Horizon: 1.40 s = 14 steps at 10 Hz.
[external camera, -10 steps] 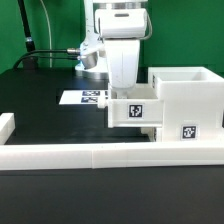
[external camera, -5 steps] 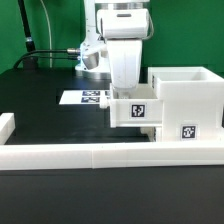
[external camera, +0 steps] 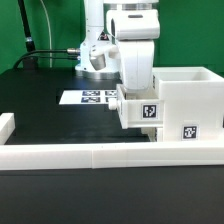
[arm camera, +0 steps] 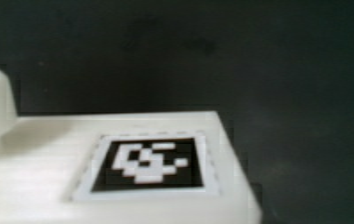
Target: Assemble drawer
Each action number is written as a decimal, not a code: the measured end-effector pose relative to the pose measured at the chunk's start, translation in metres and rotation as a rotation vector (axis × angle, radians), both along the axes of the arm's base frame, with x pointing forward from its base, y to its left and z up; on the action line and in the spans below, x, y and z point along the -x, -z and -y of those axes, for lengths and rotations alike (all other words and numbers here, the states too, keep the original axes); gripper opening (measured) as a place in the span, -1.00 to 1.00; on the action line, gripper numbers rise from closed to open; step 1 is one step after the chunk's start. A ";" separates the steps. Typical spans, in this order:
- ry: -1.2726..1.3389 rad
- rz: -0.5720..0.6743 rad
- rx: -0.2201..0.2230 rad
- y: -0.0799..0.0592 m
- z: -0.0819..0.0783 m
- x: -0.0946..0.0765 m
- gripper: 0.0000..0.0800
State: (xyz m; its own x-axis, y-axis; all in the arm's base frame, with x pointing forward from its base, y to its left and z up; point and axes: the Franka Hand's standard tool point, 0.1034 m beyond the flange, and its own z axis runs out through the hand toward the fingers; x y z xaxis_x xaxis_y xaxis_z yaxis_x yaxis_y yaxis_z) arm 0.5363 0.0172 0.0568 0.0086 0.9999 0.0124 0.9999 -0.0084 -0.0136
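Nearest me runs the long low white wall [external camera: 100, 153] along the front of the black surface [external camera: 40, 95]. Just behind it, toward three o'clock, sits the big white housing [external camera: 185, 100] of the drawer, a tag on its front. A small tray [external camera: 140, 110] is partly pushed into its side at nine o'clock, tag facing me. The claw [external camera: 137, 88] comes down onto the tray; I cannot tell whether it grips. Farther back lies the marker board [external camera: 85, 97].
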 end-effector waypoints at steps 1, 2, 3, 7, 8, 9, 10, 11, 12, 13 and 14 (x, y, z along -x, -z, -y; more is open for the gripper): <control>0.001 0.001 0.000 0.000 0.001 0.000 -0.89; 0.002 0.001 0.000 0.000 0.001 0.000 -0.89; 0.002 0.002 0.001 -0.002 0.001 0.001 -0.44; 0.007 0.018 0.006 -0.013 0.002 -0.001 0.39; 0.008 0.018 0.009 -0.018 0.003 -0.001 0.58; 0.008 0.021 0.013 -0.025 0.005 -0.002 0.61; 0.010 0.018 0.020 -0.035 0.008 -0.002 0.61; -0.005 0.009 0.028 -0.042 0.017 -0.002 0.62; -0.007 0.006 0.035 -0.048 0.032 -0.001 0.62; -0.004 0.006 0.034 -0.050 0.044 -0.001 0.62; 0.001 0.003 0.033 -0.048 0.046 0.000 0.62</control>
State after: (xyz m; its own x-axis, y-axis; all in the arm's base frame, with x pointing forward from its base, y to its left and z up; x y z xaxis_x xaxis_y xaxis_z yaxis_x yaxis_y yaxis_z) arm 0.5366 -0.0293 0.1049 0.0099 0.9997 -0.0209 0.9999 -0.0101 -0.0101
